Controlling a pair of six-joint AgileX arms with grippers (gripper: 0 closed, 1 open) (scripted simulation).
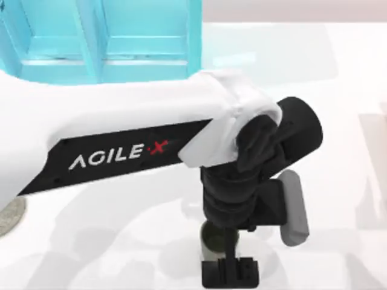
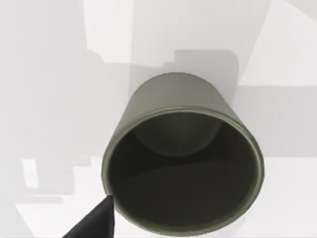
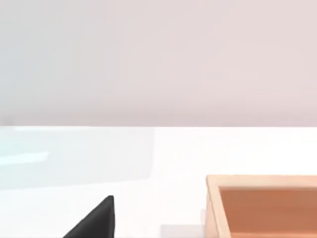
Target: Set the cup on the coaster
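Note:
The dark olive cup stands near the table's front edge at the middle, mostly covered by my left gripper, which hangs over it from above. In the left wrist view the cup shows its open mouth and inner floor, and one black fingertip lies just outside its rim. The gripper is open around the cup. The pale round coaster peeks out at the table's far left edge, mostly hidden under my left arm. My right gripper is parked low over the table.
A teal rack stands at the back left. An open wooden box sits on the white table ahead of my right gripper. My left arm spans the table from left to middle.

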